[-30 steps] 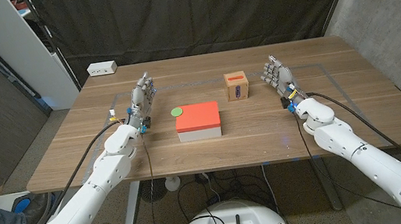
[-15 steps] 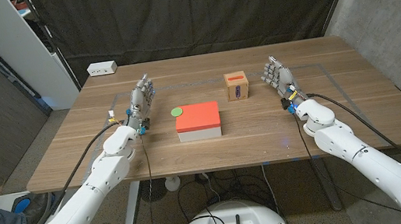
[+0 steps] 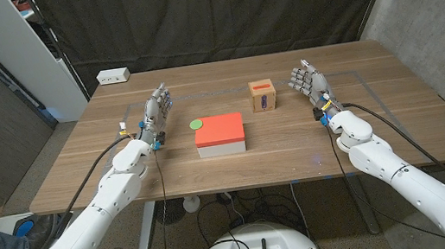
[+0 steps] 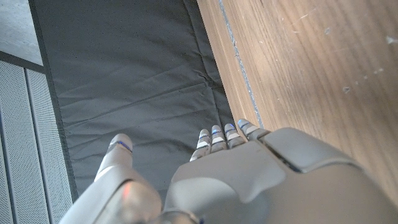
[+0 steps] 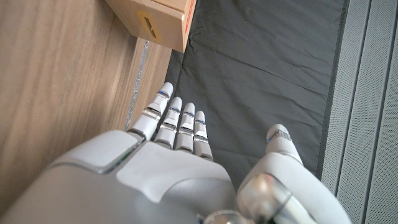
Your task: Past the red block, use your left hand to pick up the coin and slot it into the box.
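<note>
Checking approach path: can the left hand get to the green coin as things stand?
Probably yes. The left hand is open, the coin lies beside it on the red block's edge, and the rest of the block sits beyond, not between.

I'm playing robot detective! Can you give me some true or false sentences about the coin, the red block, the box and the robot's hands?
1. The green coin lies on the red block's far left corner. True.
2. The left hand is holding the coin. False: it holds nothing, fingers apart, off to the coin's left.
3. The wooden box stands between the red block and the right hand. True.
4. The coin is already inside the box. False: it is still on the red block.
5. The right hand grips the box. False: it holds nothing and stands apart from the box.
</note>
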Controlling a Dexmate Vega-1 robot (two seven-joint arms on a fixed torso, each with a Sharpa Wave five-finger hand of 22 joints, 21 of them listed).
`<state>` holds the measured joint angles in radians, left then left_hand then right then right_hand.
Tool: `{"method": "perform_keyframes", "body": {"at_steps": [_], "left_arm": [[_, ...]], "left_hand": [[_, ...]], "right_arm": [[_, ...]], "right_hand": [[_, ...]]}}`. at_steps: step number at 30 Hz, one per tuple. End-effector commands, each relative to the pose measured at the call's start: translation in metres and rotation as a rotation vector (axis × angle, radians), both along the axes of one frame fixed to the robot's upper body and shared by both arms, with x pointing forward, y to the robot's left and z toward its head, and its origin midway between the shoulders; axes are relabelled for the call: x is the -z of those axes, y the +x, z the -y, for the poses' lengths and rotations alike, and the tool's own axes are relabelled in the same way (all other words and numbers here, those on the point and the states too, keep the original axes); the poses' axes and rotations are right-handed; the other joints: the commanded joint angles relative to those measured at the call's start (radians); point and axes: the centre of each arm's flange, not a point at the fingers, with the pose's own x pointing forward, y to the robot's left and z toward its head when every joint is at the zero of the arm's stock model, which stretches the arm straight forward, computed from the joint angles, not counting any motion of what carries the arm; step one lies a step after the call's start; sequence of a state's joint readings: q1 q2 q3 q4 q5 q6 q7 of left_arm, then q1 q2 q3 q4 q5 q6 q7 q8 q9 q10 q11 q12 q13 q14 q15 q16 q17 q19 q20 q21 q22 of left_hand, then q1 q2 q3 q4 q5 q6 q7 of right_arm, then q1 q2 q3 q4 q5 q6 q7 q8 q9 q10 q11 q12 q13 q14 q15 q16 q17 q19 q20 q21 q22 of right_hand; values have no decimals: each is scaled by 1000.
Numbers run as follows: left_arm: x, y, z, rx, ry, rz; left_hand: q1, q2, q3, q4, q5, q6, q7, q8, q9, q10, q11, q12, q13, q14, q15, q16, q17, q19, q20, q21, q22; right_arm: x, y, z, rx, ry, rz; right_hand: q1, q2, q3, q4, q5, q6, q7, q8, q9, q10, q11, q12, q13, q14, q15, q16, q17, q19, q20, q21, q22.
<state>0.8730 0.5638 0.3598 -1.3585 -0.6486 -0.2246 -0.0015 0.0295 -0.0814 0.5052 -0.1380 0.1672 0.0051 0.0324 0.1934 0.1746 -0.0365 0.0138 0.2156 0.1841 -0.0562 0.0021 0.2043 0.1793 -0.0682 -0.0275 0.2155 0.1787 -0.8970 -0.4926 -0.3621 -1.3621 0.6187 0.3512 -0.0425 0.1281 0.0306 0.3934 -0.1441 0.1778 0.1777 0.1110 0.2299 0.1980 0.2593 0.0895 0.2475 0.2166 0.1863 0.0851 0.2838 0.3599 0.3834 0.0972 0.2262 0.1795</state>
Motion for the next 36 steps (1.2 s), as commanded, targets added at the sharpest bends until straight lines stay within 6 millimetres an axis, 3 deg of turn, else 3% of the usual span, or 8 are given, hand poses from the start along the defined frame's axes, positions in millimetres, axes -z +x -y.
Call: {"method": "perform_keyframes", "body": {"at_steps": [1, 8, 10, 13, 18, 22, 27, 36], "left_arm": [[-2, -7, -5, -42, 11, -28], [-5, -11, -7, -99, 8, -49], [-6, -12, -7, -113, 2, -58], [-8, -14, -6, -145, 2, -71], [-9, -14, -6, -183, 13, -95], [-10, -15, -5, -250, -4, -98], [-11, -16, -5, -269, -6, -103], [-11, -17, -1, -236, -15, -112]], "left_hand": [[-6, 13, 5, 0, 5, 16, -4, 2, 3, 46, 4, 17, 3, 70, 9, 24, 11, 63, 36, 27, 12], [-17, 16, -4, 4, 4, 68, 16, 11, 3, 166, 5, 45, 7, 220, -4, 69, 29, 172, 35, 88, 45], [-16, 19, -9, 6, 5, 110, 36, 15, 3, 274, -4, 70, 8, 360, -26, 117, 41, 263, 28, 143, 69], [-15, 21, -13, 5, 6, 168, 60, 22, 3, 372, -19, 91, 8, 487, -44, 156, 46, 367, 16, 205, 92], [-14, 23, -16, 4, 6, 318, 96, 37, 3, 599, -7, 134, 9, 711, -82, 222, 49, 524, -9, 316, 135], [-14, 19, -16, 2, 7, 492, 88, 54, 4, 866, -44, 175, 7, 930, -146, 267, 18, 743, -77, 438, 153], [-19, 20, -10, 9, 8, 660, 77, 60, 4, 1134, -112, 198, 5, 1155, -211, 288, 4, 909, -135, 532, 148], [-15, 37, 20, 12, 9, 752, 68, 27, 5, 1441, -162, 272, 62, 1433, -223, 446, 117, 1040, -180, 712, 319]], "right_arm": [[0, -2, -1, 12, 11, 16], [0, -1, -1, 14, 19, 24], [0, -2, -1, 18, 20, 26], [0, -2, -1, 19, 22, 27], [0, -3, -1, 23, 23, 29], [1, -4, 0, 26, 30, 24], [4, -5, 1, 30, 33, 21], [5, -8, 1, 37, 39, 24]], "right_hand": [[10, 0, 0, -2, -3, -14, -5, -9, 1, -11, -3, -7, 3, -18, 4, -8, 3, -16, 6, -9, 2], [12, 0, -1, -3, -3, -23, 5, -15, 0, -8, 5, -8, 3, -30, -1, -13, 3, -29, 3, -16, 1], [12, 0, -1, -3, -3, -25, 8, -16, 0, -7, 8, -9, 3, -33, -1, -15, 3, -30, 3, -16, 1], [13, 0, -2, -3, -3, -28, 10, -18, -1, -9, 11, -10, 3, -35, -3, -16, 3, -32, 2, -17, 1], [14, 0, -2, -4, -3, -30, 12, -19, -1, -10, 14, -12, 3, -37, -3, -17, 3, -35, 0, -19, 1], [15, 0, -2, -4, -3, -32, 11, -20, -2, -10, 15, -13, 3, -39, -1, -18, 3, -36, 0, -20, 1], [15, 1, -2, -4, -3, -32, 8, -21, -2, -11, 13, -14, 3, -38, 0, -19, 3, -38, 1, -21, 1], [16, 1, -3, -4, -2, -32, 1, -21, -2, -9, 14, -15, 2, -40, 1, -20, 3, -39, 3, -22, 0]]}}
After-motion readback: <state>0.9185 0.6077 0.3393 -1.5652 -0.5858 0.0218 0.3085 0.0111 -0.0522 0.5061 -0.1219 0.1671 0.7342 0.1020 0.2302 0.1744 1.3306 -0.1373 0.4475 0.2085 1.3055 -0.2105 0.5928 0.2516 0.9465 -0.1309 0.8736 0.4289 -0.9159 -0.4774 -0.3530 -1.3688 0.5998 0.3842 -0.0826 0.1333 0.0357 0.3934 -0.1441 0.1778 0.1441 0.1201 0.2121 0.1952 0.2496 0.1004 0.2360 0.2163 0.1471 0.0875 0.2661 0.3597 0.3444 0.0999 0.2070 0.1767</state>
